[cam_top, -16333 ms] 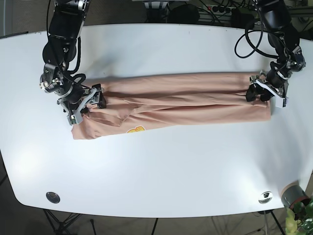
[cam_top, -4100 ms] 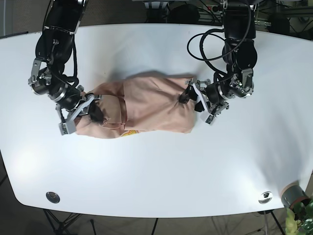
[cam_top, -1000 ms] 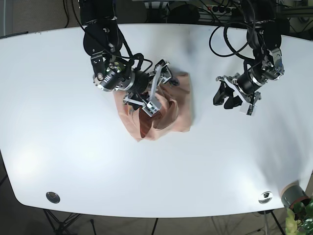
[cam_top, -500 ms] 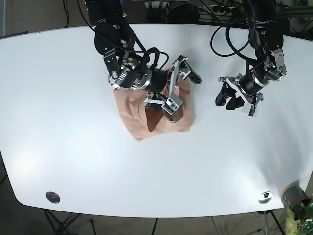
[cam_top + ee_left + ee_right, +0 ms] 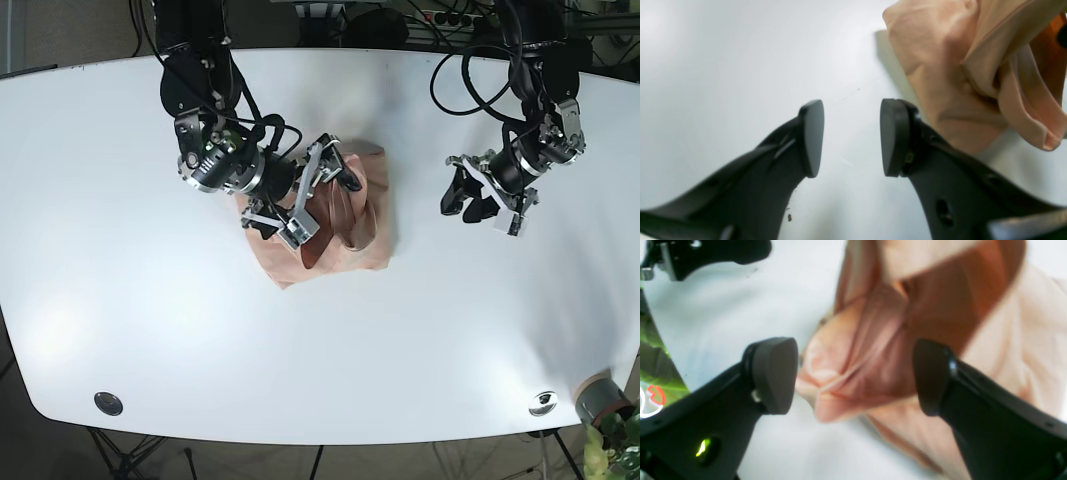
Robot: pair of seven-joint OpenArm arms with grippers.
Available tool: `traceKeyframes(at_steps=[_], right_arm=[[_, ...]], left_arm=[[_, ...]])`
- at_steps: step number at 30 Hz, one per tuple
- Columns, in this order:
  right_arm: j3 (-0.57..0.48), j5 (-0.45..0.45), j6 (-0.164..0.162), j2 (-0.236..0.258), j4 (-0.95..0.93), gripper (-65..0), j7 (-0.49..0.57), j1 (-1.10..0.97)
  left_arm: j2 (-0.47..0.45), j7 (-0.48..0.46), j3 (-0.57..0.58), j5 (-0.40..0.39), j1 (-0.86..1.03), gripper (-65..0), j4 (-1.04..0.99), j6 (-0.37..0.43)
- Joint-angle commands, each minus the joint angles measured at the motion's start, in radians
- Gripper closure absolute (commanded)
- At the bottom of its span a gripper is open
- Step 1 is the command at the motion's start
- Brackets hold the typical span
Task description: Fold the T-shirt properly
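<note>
Base view shows my right claw (image 5: 325, 190) open over the bunched shirt (image 5: 345, 245), left claw (image 5: 470, 200) open, empty: I should flatten folds gently.

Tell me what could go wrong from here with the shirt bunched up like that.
The T-shirt lies rumpled, with loose folds standing up. The right claw is open directly over a raised fold, so closing now could pinch several layers and lock in the wrinkles. Pulling away could also drag the pile open. The left claw is open over bare table, beside the shirt, so nothing pins the far edge.
</note>
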Motion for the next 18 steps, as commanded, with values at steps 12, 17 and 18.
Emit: traceKeyframes(at_steps=[12, 17, 18], right_arm=[[-0.163, 0.016, -0.122, -0.119, -0.321, -50.9, 0.124, 0.246], [-0.237, 0.017, -0.158, -0.145, -0.264, -50.9, 0.119, 0.248], [-0.243, 0.017, -0.159, -0.149, -0.258, -50.9, 0.118, 0.248]], left_arm=[[-0.023, -0.023, -0.005, -0.018, -0.005, -24.6, 0.021, -0.006], [-0.039, -0.025, -0.005, -0.021, 0.0, -24.6, 0.023, -0.006], [-0.039, -0.025, -0.005, -0.021, -0.002, -24.6, 0.021, -0.006]])
